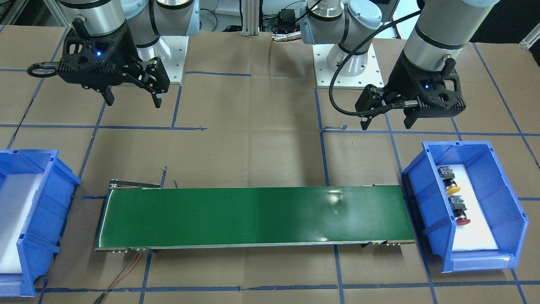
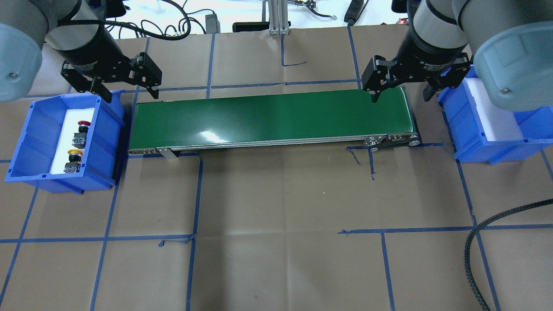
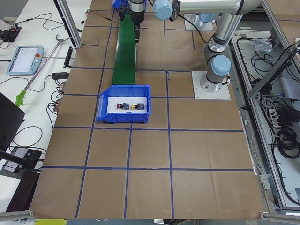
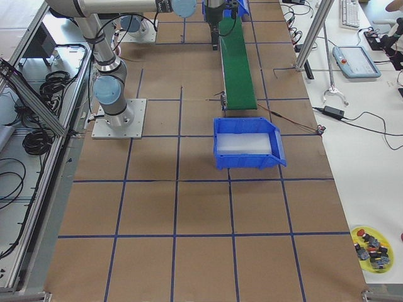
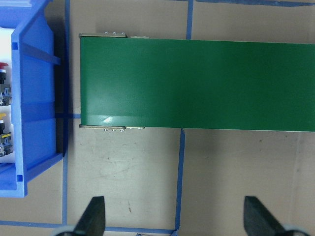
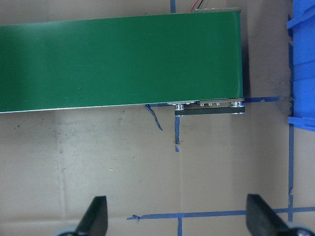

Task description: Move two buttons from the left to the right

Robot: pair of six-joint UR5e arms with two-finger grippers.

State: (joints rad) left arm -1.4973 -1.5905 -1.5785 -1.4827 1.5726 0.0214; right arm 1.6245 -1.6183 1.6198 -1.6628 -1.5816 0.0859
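The yellow-capped button (image 2: 73,160) and the red-capped button (image 2: 82,131) lie on white foam in the blue bin (image 2: 104,142) at the belt's left end. They also show in the front view: yellow (image 1: 449,181), red (image 1: 460,212). My left gripper (image 2: 129,95) hovers open and empty above the brown paper just in front of the green conveyor belt's left part. My right gripper (image 2: 401,97) hovers open and empty over the brown paper just in front of the belt's right end. The left wrist view catches both buttons at its left edge, red (image 5: 3,81) and yellow (image 5: 3,137).
A second blue bin (image 2: 464,125) with bare white foam stands at the belt's right end, also in the front view (image 1: 48,211). Brown paper with blue tape lines covers the table. A black braided cable (image 2: 475,250) loops at the near right.
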